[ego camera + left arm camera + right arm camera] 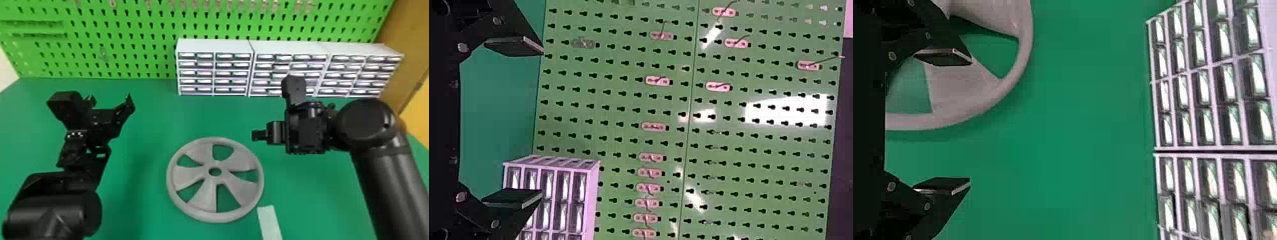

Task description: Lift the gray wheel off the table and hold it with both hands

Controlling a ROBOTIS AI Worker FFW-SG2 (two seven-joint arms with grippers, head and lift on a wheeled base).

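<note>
While both arms are held away from it, the gray plastic-looking wheel with five broad spokes [204, 194] lies flat on the green tabletop [143, 198], between the two black hands. The right hand [259, 135], beyond the wheel's far right edge, has its fingers [948, 57] spread wide, with nothing gripped. The left hand [110, 99], well apart from the wheel on its far left side, is likewise wide open and empty. Just beside the wheel's near right rim is a pale flat strip [269, 220]. Farther back, three white cabinets of small drawers [214, 47] stand side by side before an upright green pegboard [146, 35], which carries small hooks [657, 80].
</note>
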